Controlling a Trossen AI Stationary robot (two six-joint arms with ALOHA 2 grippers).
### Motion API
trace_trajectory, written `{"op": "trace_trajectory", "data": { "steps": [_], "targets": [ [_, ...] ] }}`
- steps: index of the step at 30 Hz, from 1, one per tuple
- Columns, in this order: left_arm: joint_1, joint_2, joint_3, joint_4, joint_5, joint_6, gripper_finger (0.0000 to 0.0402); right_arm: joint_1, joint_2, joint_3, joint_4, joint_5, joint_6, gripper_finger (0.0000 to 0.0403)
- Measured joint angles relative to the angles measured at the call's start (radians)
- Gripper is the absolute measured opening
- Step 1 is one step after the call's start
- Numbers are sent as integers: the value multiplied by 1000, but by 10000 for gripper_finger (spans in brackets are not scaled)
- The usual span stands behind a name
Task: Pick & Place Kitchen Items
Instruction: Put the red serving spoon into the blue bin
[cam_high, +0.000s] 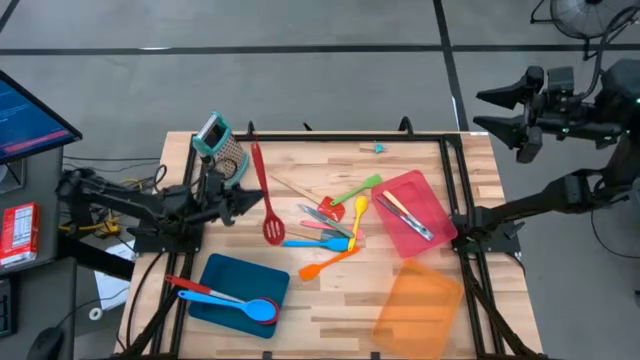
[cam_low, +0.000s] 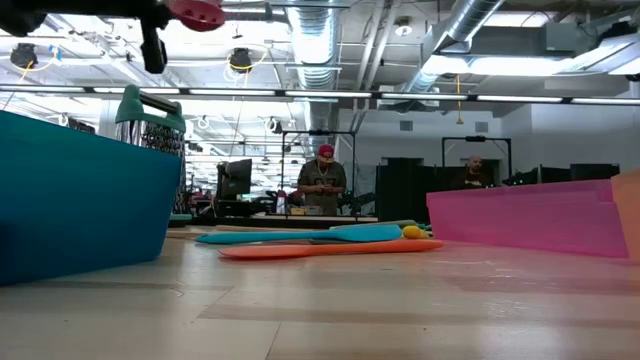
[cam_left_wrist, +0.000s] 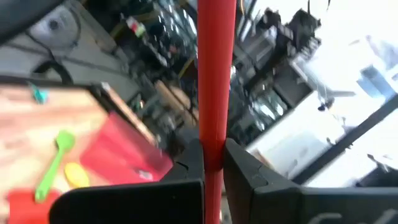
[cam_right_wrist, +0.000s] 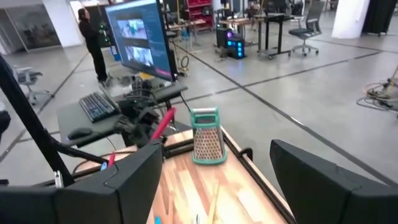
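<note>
Partway: left gripper (cam_high: 243, 203) clamps the red slotted spatula (cam_high: 268, 196); right gripper (cam_high: 500, 110) released, idle off-table; several utensils (cam_high: 335, 232) remain unsorted on the table (cam_high: 330, 310).

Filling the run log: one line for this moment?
left gripper: shut on red slotted long-handled turner | right gripper: open, off table | blue tray: two utensils

The wooden table (cam_high: 300, 300) holds a blue tray (cam_high: 225, 272), a red tray (cam_high: 430, 205), an orange tray (cam_high: 420, 310), a grater (cam_high: 222, 145) and a pile of bright spoons (cam_high: 335, 225).
</note>
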Motion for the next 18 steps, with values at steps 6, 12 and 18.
{"op": "trace_trajectory", "data": {
  "steps": [6,12,18],
  "targets": [
    [-154,10,-29,1,-48,-47,6,0,5,0,-31,1,2,291],
    [-303,21,-81,2,-192,-54,6,0,7,0,-31,1,7,291],
    [-450,30,-143,-3,-280,-131,6,0,7,0,-44,1,29,291]
  ]
}}
